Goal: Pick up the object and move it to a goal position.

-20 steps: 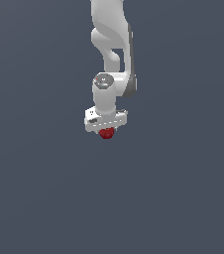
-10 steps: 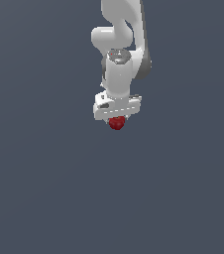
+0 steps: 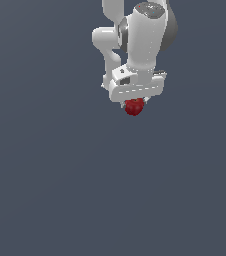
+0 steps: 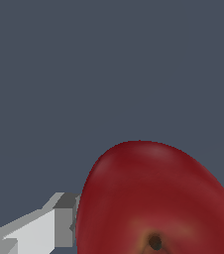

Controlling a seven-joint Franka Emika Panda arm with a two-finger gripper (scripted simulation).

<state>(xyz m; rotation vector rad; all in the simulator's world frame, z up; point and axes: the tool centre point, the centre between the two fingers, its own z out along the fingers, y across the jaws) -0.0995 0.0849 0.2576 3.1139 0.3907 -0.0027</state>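
The object is a small glossy dark-red apple-like lump (image 3: pixel 134 106). It hangs just under the white gripper (image 3: pixel 134 103), which is shut on it and holds it in the air above the plain grey floor. The gripper's fingers are mostly hidden behind the object and the hand. In the wrist view the object (image 4: pixel 156 198) fills the lower part of the picture, with its stem pit showing, and a grey-white finger (image 4: pixel 59 218) sits against its side.
The white arm (image 3: pixel 140 40) rises out of the top of the exterior view. Plain dark grey ground (image 3: pixel 60 190) lies all around and below.
The arm has carried the object toward the exterior view's right and slightly up, and the gripper looks larger now. The grip on the object has stayed the same.
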